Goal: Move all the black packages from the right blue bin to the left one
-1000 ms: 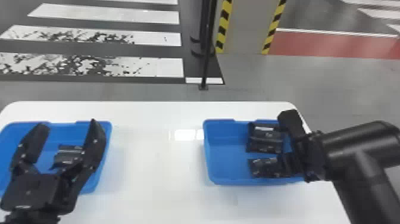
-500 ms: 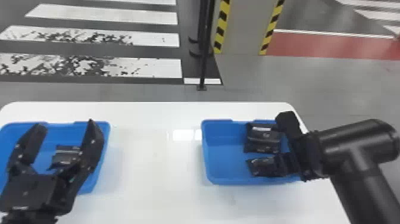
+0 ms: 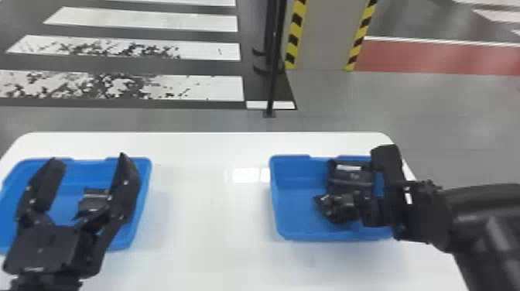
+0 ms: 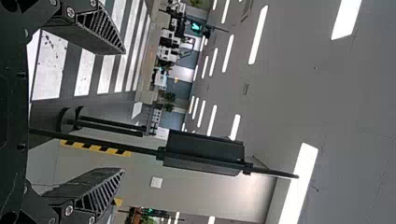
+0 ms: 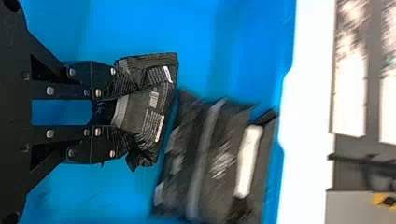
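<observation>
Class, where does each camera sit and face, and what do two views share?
Head view: robot's head, forward and down at the white table; black left gripper and right arm show.
Left wrist view: left wrist, facing room and ceiling; same gripper's fingers show.
Right wrist view: right wrist, facing down into the right blue bin; black right gripper pinches black package.
Shared: head and right wrist views show that bin and package.
</observation>
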Tool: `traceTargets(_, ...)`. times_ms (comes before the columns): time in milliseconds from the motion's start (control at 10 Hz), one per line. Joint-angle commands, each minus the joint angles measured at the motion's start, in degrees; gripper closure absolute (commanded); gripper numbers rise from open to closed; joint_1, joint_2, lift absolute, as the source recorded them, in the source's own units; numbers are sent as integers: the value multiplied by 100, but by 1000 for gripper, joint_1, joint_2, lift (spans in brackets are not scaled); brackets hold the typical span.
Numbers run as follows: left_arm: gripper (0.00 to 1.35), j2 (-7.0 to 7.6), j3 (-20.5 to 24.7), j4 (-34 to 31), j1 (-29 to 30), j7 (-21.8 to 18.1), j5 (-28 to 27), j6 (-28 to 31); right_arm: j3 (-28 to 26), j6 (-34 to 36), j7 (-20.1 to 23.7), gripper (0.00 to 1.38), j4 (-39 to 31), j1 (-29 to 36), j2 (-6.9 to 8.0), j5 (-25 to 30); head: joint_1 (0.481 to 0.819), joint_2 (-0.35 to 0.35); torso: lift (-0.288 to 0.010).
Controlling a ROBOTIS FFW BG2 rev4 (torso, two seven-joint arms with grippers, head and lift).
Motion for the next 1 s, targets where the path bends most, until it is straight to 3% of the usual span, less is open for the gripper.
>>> traceTargets(0, 148, -9, 0, 14, 2, 0, 0, -28, -175, -1036, 8, 1138, 50, 167, 44, -487, 695, -74, -132)
traceTargets(200, 148, -9, -11, 28, 2, 9, -23, -84, -244, -2512, 289, 1138, 472, 224, 96, -1252, 695, -43, -132)
traceTargets(600, 142, -17, -57, 42, -40, 9, 11, -197, 8, -2892, 869, 1138, 317, 266, 79, -2543, 695, 31, -132)
traceTargets(900, 148, 132, -457, 42, -166, 9, 377, -70, 967, -2948, 1133, 1138, 261, 69, -27, -3914, 695, 143, -132)
